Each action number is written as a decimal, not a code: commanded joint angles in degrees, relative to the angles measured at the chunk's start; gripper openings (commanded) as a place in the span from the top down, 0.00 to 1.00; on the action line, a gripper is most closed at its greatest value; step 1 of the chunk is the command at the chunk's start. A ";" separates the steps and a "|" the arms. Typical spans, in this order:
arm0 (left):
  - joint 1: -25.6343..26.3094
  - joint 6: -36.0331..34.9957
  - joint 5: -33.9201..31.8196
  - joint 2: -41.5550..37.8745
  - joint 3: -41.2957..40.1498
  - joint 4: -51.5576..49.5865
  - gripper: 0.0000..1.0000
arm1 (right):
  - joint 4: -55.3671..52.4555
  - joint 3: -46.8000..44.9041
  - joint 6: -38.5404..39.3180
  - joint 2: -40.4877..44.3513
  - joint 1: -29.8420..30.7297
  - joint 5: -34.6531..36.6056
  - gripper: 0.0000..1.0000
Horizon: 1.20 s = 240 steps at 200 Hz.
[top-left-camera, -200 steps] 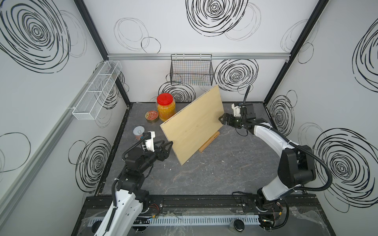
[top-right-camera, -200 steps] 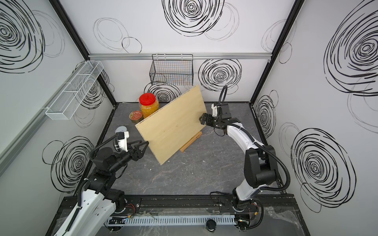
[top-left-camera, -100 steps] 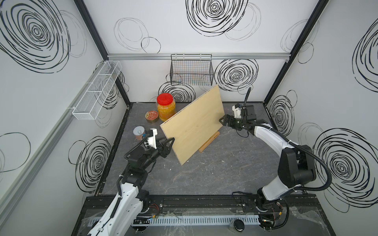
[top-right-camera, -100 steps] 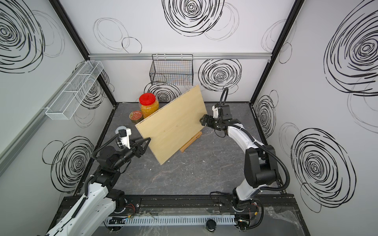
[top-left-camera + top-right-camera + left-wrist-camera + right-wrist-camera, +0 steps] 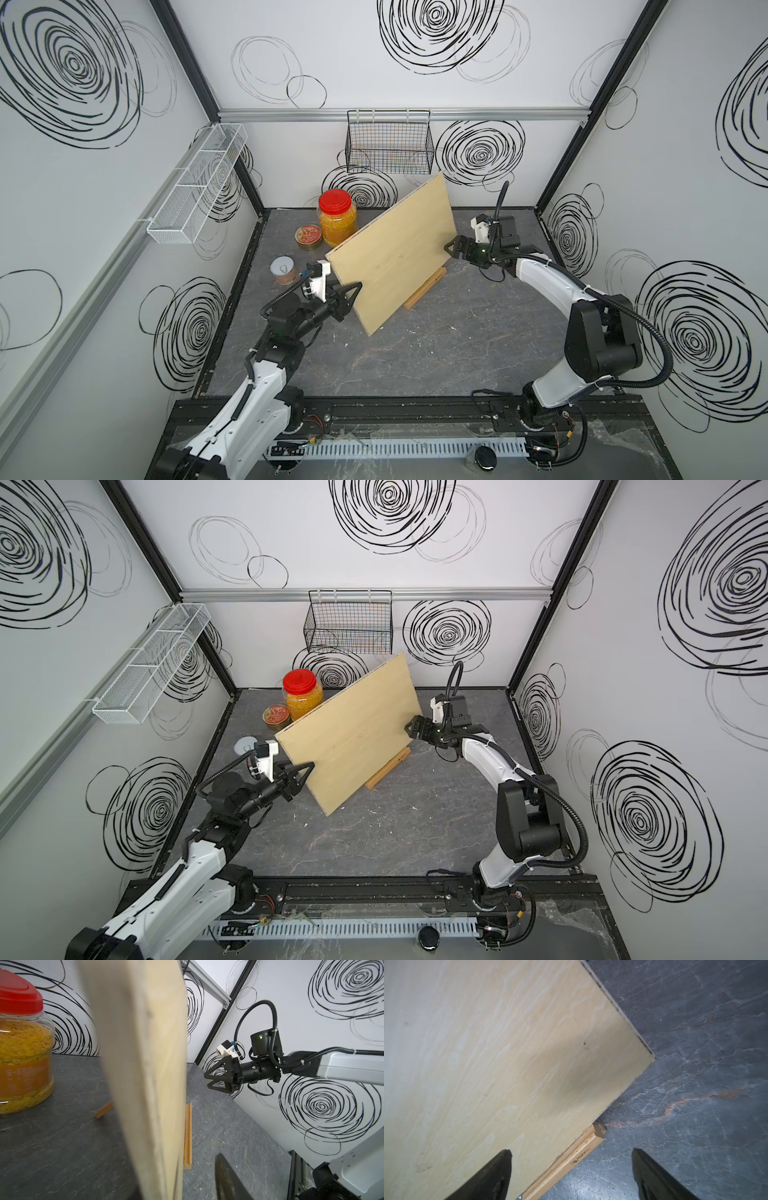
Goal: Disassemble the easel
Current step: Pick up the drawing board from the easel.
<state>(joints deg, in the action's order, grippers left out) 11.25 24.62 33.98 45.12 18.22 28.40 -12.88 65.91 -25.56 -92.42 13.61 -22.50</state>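
The easel stands mid-table, almost wholly hidden behind a large pale plywood board (image 5: 395,257) that leans on it. Only its honey-brown ledge strip (image 5: 424,286) (image 5: 571,1159) and one leg end (image 5: 104,1109) show. My left gripper (image 5: 353,297) (image 5: 307,775) straddles the board's left edge, open. In the left wrist view a gap lies between the one visible finger (image 5: 226,1178) and the board's face (image 5: 145,1064); the other finger is hidden behind the board. My right gripper (image 5: 448,250) (image 5: 571,1167) stands open at the board's right edge, holding nothing, one finger over the board, one over the table.
Behind the board's left end stand a red-lidded jar (image 5: 337,218), a flat tin (image 5: 308,237) and a small can (image 5: 283,270). A black wire basket (image 5: 388,143) hangs on the back wall. A white wire shelf (image 5: 199,183) runs along the left wall.
My left gripper has moved forward onto the board's left edge and its jaws have narrowed. The right gripper has sunk slightly at the board's right edge. The board has not moved.
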 commanded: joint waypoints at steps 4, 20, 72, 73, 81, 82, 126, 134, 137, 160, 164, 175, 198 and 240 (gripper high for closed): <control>0.35 -2.21 1.81 0.23 1.32 4.25 0.66 | 1.32 -1.11 -0.59 0.66 0.39 -0.61 0.07; 0.53 -2.37 1.89 0.84 1.51 4.05 0.69 | 1.73 -1.68 -0.85 0.39 0.50 -0.77 0.07; 0.93 -4.57 -0.82 -0.98 2.55 -1.04 0.91 | 2.26 -2.01 -1.24 0.38 1.07 -1.43 0.08; 0.95 -4.53 -0.92 -1.08 2.54 -1.01 0.91 | 2.26 -2.01 -1.24 0.43 1.07 -1.46 0.08; 1.22 -4.26 -1.74 -1.61 2.27 -0.37 0.95 | 2.29 -2.10 -1.16 0.40 1.15 -1.28 0.08; 1.27 -4.24 -1.86 -1.62 2.22 -0.23 0.96 | 2.31 -2.14 -1.16 0.40 1.16 -1.30 0.08; 4.81 -3.60 -8.04 -3.37 0.45 5.03 1.00 | 2.33 -3.03 -1.08 1.08 1.20 -1.23 0.08; 5.78 -3.24 -9.39 -3.38 0.04 6.06 1.00 | 2.42 -3.28 -1.00 1.27 1.16 -1.15 0.08; 6.11 -3.07 -9.78 -3.38 -0.14 6.56 1.00 | 2.42 -3.33 -0.94 1.32 1.16 -1.14 0.08; 8.52 -2.13 -12.63 -3.85 -0.86 9.85 1.00 | 2.03 -3.31 -0.72 1.60 1.23 -1.05 0.08; 8.96 -1.96 -13.20 -4.05 -0.92 10.39 1.00 | 2.04 -3.33 -0.72 1.67 1.24 -1.05 0.08; 9.74 -1.56 -14.84 -4.63 -1.32 12.16 1.00 | 2.00 -3.37 -0.72 1.87 1.24 -1.11 0.08; 11.13 -0.54 -19.82 -5.47 -1.35 13.29 1.00 | 1.90 -3.16 -0.72 2.06 1.33 -1.21 0.08; 13.51 4.19 -24.04 -5.06 -1.59 19.45 1.00 | 2.01 -3.16 -0.63 1.42 1.32 -1.57 0.08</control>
<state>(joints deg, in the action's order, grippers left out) 23.29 26.48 14.04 41.50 15.40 31.77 -11.31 62.98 -25.89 -91.96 14.59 -23.42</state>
